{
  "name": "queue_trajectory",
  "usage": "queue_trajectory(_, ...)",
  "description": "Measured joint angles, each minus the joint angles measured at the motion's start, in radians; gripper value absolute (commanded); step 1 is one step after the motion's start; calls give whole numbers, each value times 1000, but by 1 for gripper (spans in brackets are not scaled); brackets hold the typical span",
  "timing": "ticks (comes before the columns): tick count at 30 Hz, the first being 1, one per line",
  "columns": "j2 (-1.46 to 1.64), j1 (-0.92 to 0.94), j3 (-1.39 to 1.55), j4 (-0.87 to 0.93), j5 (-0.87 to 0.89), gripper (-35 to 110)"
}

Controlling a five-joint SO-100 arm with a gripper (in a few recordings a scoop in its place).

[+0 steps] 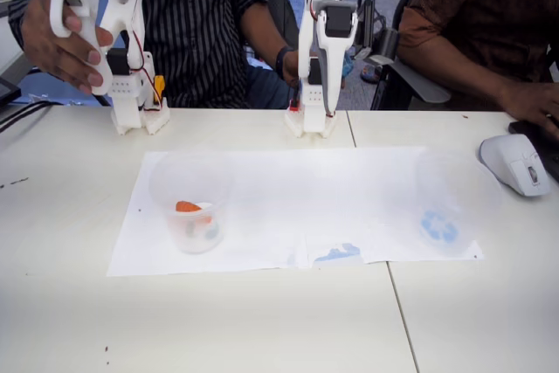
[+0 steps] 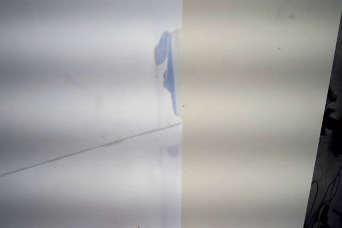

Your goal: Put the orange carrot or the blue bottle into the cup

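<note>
Carrot (image 1: 188, 207) inside cup (image 1: 190, 183) | jaws: cannot tell if parted

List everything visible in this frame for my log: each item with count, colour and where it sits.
cup: 1, clear, on the left part of the paper in the fixed view
orange carrot: 1, orange, inside that cup
second clear cup: 1, clear with a blue recycling symbol, on the right part of the paper
paper sheets: white, laid flat mid-table, with a blue smear at the near edge
computer mouse: 1, white, at the table's right edge
table: white, two tops joined by a seam
people: 2, seated behind the table
robot arms: 2, white, folded upright at the table's back edge; gripper state cannot be told
</note>
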Motion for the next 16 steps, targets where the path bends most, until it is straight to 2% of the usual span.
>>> queue_trajectory(16, 472, 9, 854, -482, 0, 12)
